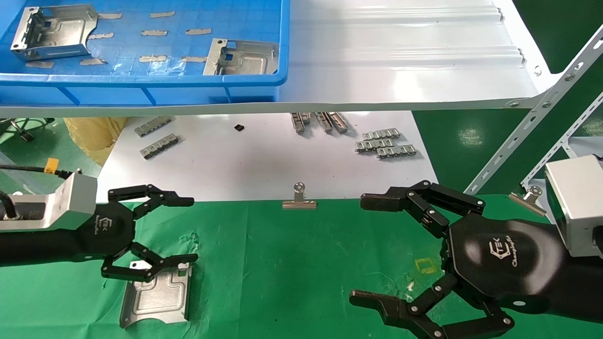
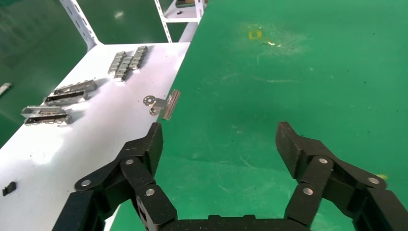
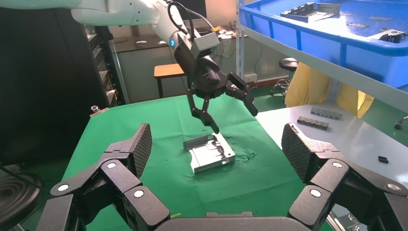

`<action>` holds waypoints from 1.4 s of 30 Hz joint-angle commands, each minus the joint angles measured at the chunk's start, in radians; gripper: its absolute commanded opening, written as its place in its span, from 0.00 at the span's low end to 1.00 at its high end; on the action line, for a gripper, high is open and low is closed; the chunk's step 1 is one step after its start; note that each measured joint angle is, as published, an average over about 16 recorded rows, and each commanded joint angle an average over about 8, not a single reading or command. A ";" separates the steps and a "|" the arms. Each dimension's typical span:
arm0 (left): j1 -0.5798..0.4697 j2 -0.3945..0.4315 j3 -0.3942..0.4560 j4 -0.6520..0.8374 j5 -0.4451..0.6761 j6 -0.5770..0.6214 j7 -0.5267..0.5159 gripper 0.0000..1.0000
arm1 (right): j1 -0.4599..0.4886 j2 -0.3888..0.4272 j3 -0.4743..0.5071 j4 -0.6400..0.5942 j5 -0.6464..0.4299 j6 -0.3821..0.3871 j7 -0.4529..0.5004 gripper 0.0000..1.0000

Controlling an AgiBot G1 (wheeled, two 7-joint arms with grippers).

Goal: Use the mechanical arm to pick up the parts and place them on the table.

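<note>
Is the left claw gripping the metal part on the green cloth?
No. In the head view the left claw is spread open just above the stamped metal plate, which lies flat on the green cloth.

The right hand (image 3: 216,154) was seen in the foreground with its black fingers (image 3: 132,149) spread wide. Beyond it, a silvery part (image 3: 210,154) lay flat on the green surface (image 3: 144,115). The left hand (image 3: 211,96) was held just above that part, fingers splayed.
</note>
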 commanded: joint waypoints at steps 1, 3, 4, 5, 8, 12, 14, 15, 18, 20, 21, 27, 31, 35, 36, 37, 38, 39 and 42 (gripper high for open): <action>-0.005 0.004 0.003 0.008 0.009 0.000 0.007 1.00 | 0.000 0.000 0.000 0.000 0.000 0.000 0.000 1.00; 0.003 0.003 -0.011 -0.004 0.013 -0.002 -0.003 1.00 | 0.000 0.000 0.000 0.000 0.000 0.000 0.000 1.00; 0.010 0.000 -0.021 -0.015 0.011 -0.003 -0.011 1.00 | 0.000 0.000 0.000 0.000 0.000 0.000 0.000 1.00; 0.018 -0.001 -0.033 -0.027 0.012 -0.004 -0.020 1.00 | 0.000 0.000 0.000 0.000 0.000 0.000 0.000 1.00; 0.045 -0.007 -0.074 -0.067 0.016 -0.009 -0.051 1.00 | 0.000 0.000 0.000 0.000 0.000 0.000 0.000 1.00; 0.083 -0.014 -0.132 -0.124 0.022 -0.016 -0.094 1.00 | 0.000 0.000 0.000 0.000 0.000 0.000 0.000 1.00; 0.102 -0.018 -0.162 -0.153 0.025 -0.019 -0.116 1.00 | 0.000 0.000 0.000 0.000 0.000 0.000 0.000 1.00; 0.111 -0.020 -0.176 -0.167 0.026 -0.021 -0.127 1.00 | 0.000 0.000 0.000 0.000 0.000 0.000 0.000 1.00; 0.140 -0.026 -0.219 -0.210 0.030 -0.026 -0.159 1.00 | 0.000 0.000 0.000 0.000 0.000 0.000 0.000 1.00; 0.159 -0.030 -0.249 -0.239 0.033 -0.030 -0.181 1.00 | 0.000 0.000 0.000 0.000 0.000 0.000 0.000 1.00; 0.168 -0.032 -0.263 -0.253 0.035 -0.031 -0.192 1.00 | 0.000 0.000 0.000 0.000 0.000 0.000 0.000 1.00; 0.225 -0.043 -0.350 -0.338 0.043 -0.042 -0.257 1.00 | 0.000 0.000 0.000 0.000 0.000 0.000 0.000 1.00; 0.263 -0.051 -0.408 -0.395 0.049 -0.049 -0.300 1.00 | 0.000 0.000 0.000 0.000 0.000 0.000 0.000 1.00; 0.301 -0.058 -0.466 -0.452 0.054 -0.055 -0.344 1.00 | 0.000 0.000 0.000 0.000 0.000 0.000 0.000 1.00; 0.310 -0.060 -0.480 -0.466 0.056 -0.057 -0.354 1.00 | 0.000 0.000 0.000 0.000 0.000 0.000 0.000 1.00; 0.319 -0.062 -0.495 -0.480 0.057 -0.059 -0.365 1.00 | 0.000 0.000 0.000 0.000 0.000 0.000 0.000 1.00; 0.329 -0.064 -0.510 -0.495 0.058 -0.061 -0.376 1.00 | 0.000 0.000 0.000 0.000 0.000 0.000 0.000 1.00; 0.339 -0.066 -0.524 -0.509 0.060 -0.062 -0.387 1.00 | 0.000 0.000 0.000 0.000 0.000 0.000 0.000 1.00; 0.367 -0.072 -0.568 -0.552 0.064 -0.067 -0.420 1.00 | 0.000 0.000 0.000 0.000 0.000 0.000 0.000 1.00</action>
